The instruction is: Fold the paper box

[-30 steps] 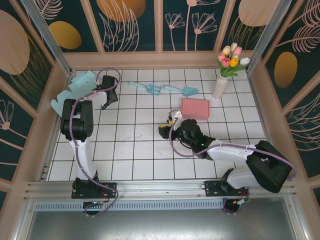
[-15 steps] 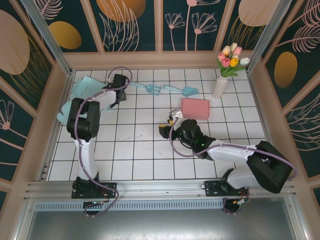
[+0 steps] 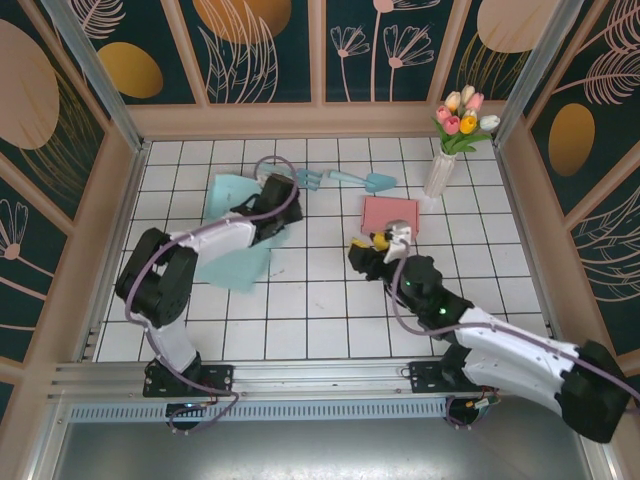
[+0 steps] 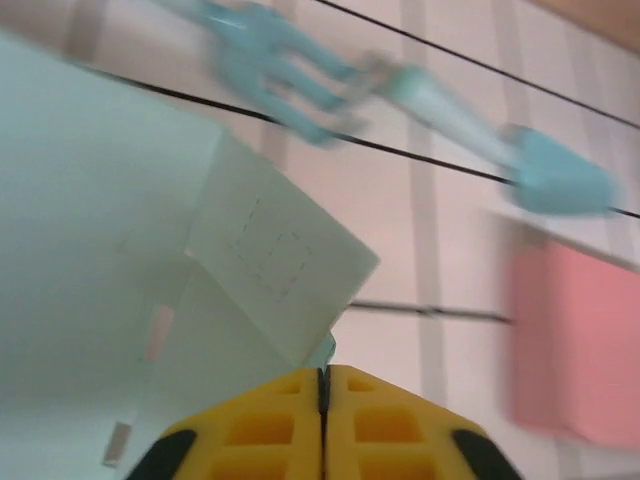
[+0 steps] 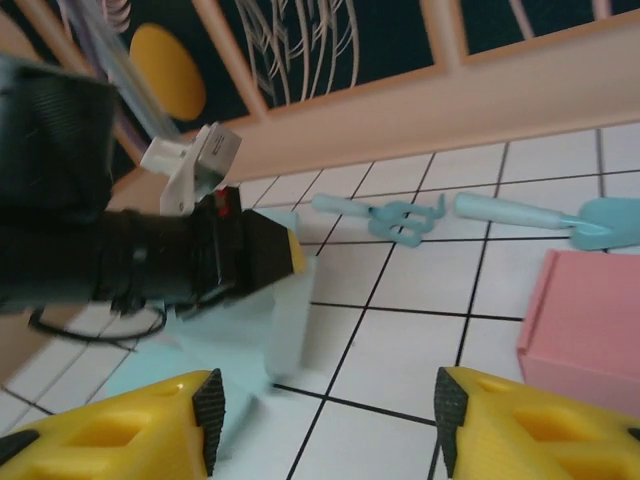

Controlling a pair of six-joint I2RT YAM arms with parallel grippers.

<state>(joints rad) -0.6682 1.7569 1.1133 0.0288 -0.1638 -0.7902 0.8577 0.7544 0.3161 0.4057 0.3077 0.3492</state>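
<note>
The paper box [image 3: 228,240] is a flat light-blue cut-out sheet lying on the white tiles left of centre. My left gripper [image 3: 276,214] is at its right edge. In the left wrist view the yellow jaws [image 4: 322,385] are closed together, with a corner of the paper box [image 4: 150,250] pinched at their tip. My right gripper [image 3: 372,246] hovers near the middle of the table, to the right of the sheet. Its fingers [image 5: 120,425] stand wide apart with nothing between them, facing the left gripper [image 5: 245,255] and the raised flap of the paper box [image 5: 285,320].
A pink closed box [image 3: 390,214] lies just behind my right gripper. A blue toy fork [image 3: 303,178] and a blue trowel [image 3: 366,181] lie at the back. A vase of tulips [image 3: 441,168] stands back right. Wooden walls ring the table.
My left gripper closed on the sheet at the far left corner and dragged it right, toward the middle. My right gripper shifted right, closer to the pink box, and opened slightly.
</note>
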